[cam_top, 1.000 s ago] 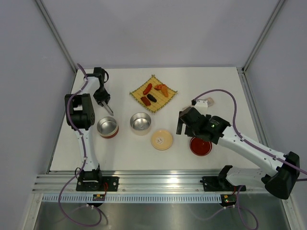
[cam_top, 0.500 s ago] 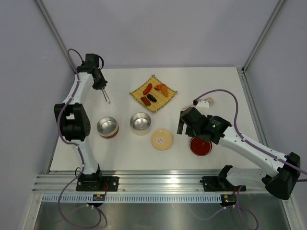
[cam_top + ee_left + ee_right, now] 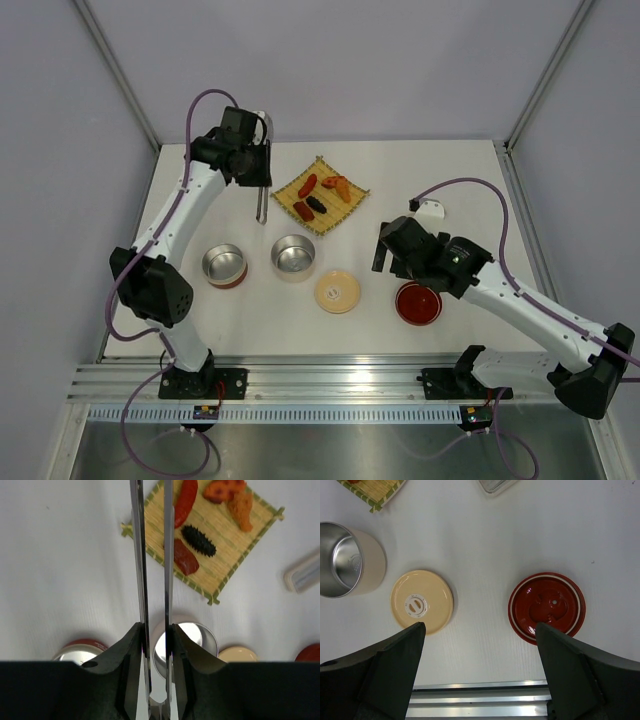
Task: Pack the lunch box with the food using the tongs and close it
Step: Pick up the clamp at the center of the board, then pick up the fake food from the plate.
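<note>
My left gripper (image 3: pixel 256 172) (image 3: pixel 156 630) is shut on the tongs (image 3: pixel 261 206) (image 3: pixel 141 555), one pad on each thin silver arm. The arms stay slightly apart and point at the left corner of the woven yellow mat (image 3: pixel 296 190) (image 3: pixel 225 555). On the mat lies the food (image 3: pixel 318 195): a red sausage (image 3: pixel 186 502), a dark piece (image 3: pixel 198 540), a red piece (image 3: pixel 185 557) and orange pieces (image 3: pixel 240 510). The lunch box (image 3: pixel 294 257) (image 3: pixel 345 560) stands open and empty. Its cream lid (image 3: pixel 338 291) (image 3: pixel 422 601) lies beside it. My right gripper (image 3: pixel 388 252) (image 3: pixel 480 627) hovers open between the two lids.
A red-brown tin (image 3: pixel 224 266) (image 3: pixel 80 647) stands left of the lunch box. A red lid (image 3: pixel 418 303) (image 3: pixel 546 606) lies under my right arm. A translucent oblong case (image 3: pixel 430 210) (image 3: pixel 302 572) lies right of the mat. The metal rail (image 3: pixel 480 700) runs along the near edge.
My left arm has swung from the table's far left edge to the right, carrying the tongs to the mat's left corner. The right arm has barely shifted.
</note>
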`<state>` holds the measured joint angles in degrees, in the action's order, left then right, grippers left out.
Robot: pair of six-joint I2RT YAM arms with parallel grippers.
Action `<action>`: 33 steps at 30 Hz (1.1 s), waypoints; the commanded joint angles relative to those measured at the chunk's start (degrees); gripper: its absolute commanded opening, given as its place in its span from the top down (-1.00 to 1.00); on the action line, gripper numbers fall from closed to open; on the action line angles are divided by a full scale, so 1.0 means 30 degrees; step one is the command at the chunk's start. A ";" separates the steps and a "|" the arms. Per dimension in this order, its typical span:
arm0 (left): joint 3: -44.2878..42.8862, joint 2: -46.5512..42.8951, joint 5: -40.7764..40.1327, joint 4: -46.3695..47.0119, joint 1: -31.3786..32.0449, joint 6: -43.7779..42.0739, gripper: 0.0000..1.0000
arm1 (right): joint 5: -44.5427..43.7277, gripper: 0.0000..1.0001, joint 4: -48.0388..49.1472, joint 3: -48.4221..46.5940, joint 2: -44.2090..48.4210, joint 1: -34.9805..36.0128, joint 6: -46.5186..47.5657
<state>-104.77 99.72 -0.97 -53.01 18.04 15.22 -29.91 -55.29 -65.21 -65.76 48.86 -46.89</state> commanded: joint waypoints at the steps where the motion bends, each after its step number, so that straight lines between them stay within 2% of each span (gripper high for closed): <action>1: 0.0354 0.0126 0.0763 -0.0346 0.0021 -0.0183 0.38 | -0.0753 -0.99 -0.0028 -0.0792 -0.0023 -0.0027 -0.0189; 6: -0.0554 0.0626 0.0442 -0.0903 0.0782 -0.0416 0.36 | -0.0547 -0.99 -0.0145 -0.0852 -0.0055 0.0002 -0.0219; 12: -0.1024 0.1066 0.0558 -0.1196 0.1134 -0.0563 0.22 | -0.0605 -0.99 -0.0057 -0.0588 0.0181 0.0002 -0.0160; 25: -0.0993 0.1502 0.1115 -0.0056 0.1719 -0.0650 0.21 | -0.0401 -0.99 -0.0028 0.0028 0.0620 -0.0027 -0.0453; 33: -0.5063 0.5399 0.0413 -0.0902 0.1837 -0.1117 0.17 | -0.0371 -0.99 -0.0292 -0.0148 0.0561 0.0002 -0.0393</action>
<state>-115.63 112.81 0.86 -56.69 23.42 13.58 -29.91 -55.59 -65.19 -65.01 48.86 -46.96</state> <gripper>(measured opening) 0.414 0.993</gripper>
